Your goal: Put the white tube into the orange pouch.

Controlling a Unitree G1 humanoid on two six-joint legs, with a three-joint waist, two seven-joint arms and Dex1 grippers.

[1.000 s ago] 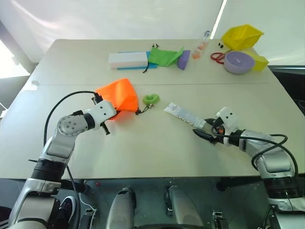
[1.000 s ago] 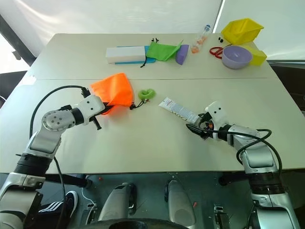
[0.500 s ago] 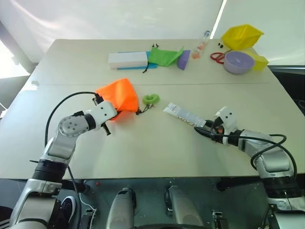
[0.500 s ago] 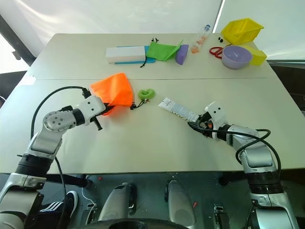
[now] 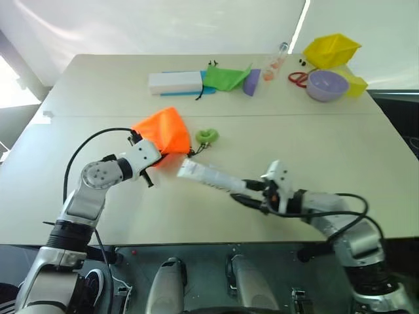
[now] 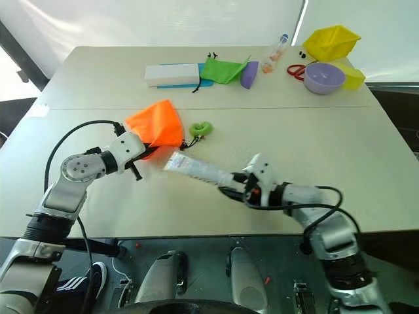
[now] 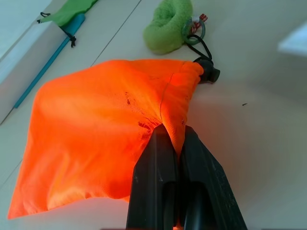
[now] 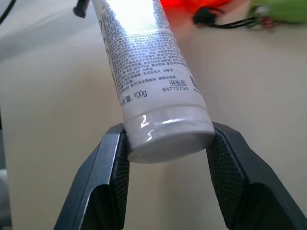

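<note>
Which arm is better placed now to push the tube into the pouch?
The right. Its pincer grips the white tube, aimed at the orange pouch; the left pincer pinches the pouch fabric.

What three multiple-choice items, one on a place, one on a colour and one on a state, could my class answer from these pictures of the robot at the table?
1. Where does the green ring lie?
A. inside the purple bowl
B. beside the orange pouch, on its cord
C. on the white box

2. What colour is the bowl at the far right of the table?
A. purple
B. red
C. black

3. How is the white tube held?
A. lying loose on the table
B. pinched by the left claw
C. gripped at its cap end by the right claw

Key: 1 B, the ring sits by the pouch's tied neck. 2 A, the bowl beside the yellow bin is purple. 3 C, the right wrist view shows both fingers against the cap, while the left claw pinches pouch fabric.
</note>
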